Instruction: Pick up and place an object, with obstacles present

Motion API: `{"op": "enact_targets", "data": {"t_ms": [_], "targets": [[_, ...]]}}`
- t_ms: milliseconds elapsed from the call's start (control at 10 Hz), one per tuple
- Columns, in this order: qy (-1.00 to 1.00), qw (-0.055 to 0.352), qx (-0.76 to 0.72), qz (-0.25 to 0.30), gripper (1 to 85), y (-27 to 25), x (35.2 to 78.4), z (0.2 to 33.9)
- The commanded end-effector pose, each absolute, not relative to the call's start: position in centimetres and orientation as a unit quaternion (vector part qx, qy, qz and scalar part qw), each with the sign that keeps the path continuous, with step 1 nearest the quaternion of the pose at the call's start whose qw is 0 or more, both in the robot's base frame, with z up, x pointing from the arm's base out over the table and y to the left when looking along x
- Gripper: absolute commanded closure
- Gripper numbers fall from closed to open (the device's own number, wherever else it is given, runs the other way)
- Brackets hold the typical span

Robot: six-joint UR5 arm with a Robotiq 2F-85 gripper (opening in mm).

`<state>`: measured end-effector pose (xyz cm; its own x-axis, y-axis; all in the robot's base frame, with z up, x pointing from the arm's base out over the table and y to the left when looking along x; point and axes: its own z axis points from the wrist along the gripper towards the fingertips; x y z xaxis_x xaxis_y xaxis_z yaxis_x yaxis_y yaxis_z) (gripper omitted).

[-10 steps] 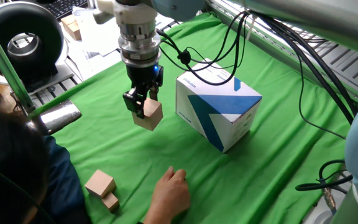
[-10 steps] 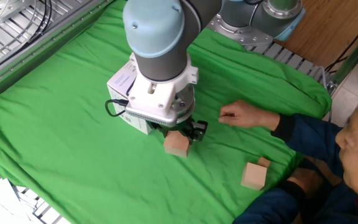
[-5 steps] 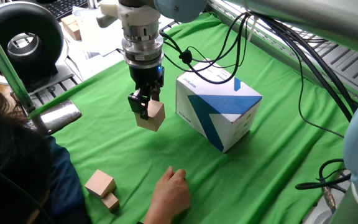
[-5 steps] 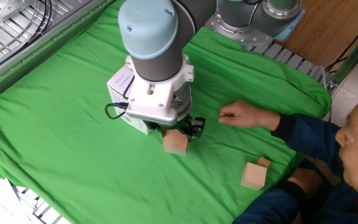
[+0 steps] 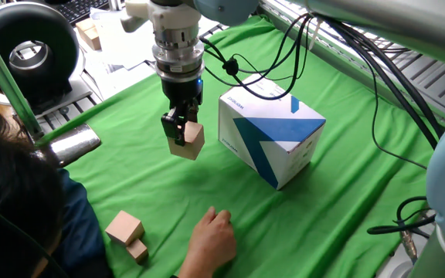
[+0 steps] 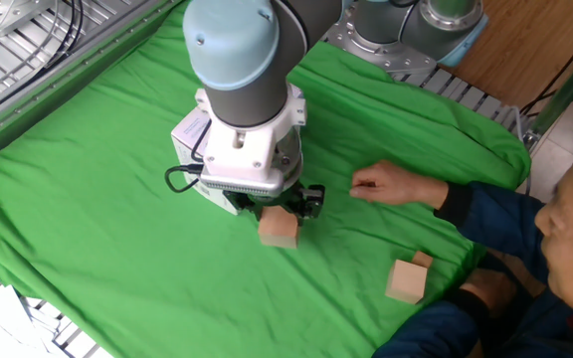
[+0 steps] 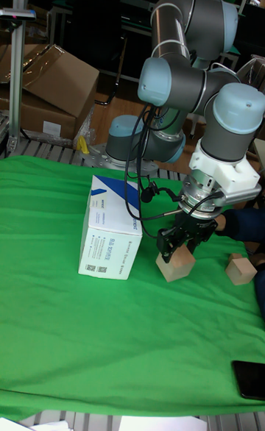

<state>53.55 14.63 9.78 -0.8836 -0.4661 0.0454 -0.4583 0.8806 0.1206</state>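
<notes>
The object, a small light-tan wooden cube (image 5: 189, 142), hangs just above the green cloth with my gripper (image 5: 180, 131) shut on it from above. The same cube (image 6: 279, 231) shows under the wrist in the other fixed view, and in the tall view the cube (image 7: 176, 266) sits between the fingers of the gripper (image 7: 175, 251). The obstacle, a large white box with blue shapes (image 5: 273, 137), stands on the cloth right beside the cube. My arm hides most of the box (image 6: 191, 130) in the other fixed view; the box (image 7: 110, 235) is left of the cube in the tall view.
A tan block joined to a smaller block (image 5: 128, 233) lies near the front edge. A person's hand (image 5: 213, 238) rests on the cloth close to the cube. A dark phone (image 7: 249, 379) lies at the cloth's corner. Cables (image 5: 284, 54) hang over the box.
My gripper, still holding the cube, has barely moved. The box, joined block and hand have not moved.
</notes>
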Motion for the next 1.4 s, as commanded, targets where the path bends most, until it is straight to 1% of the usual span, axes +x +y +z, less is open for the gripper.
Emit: {"op": "enact_targets", "data": {"t_ms": [0,200,400,500,800,900,1000,1100,1200,1300], "targets": [[-0.967,0.035,0.242,-0.068,34.7,15.1,53.6,10.3],[-0.966,0.037,0.243,-0.078,29.3,15.5,53.4,10.4],[-0.967,0.04,0.241,-0.079,28.0,15.6,53.3,10.5],[-0.967,0.041,0.24,-0.077,25.0,15.5,53.3,10.5],[-0.97,0.034,0.229,-0.077,24.0,15.8,53.8,10.7],[-0.971,0.036,0.22,-0.08,28.0,15.8,53.7,11.5],[-0.97,0.053,0.227,-0.074,37.0,14.6,53.0,14.0],[-0.968,0.082,0.229,-0.065,38.0,13.5,51.7,17.9],[-0.971,0.101,0.215,0.0,70.3,10.3,51.3,21.8],[-0.964,0.093,0.241,0.057,84.3,6.7,52.0,24.0]]}}
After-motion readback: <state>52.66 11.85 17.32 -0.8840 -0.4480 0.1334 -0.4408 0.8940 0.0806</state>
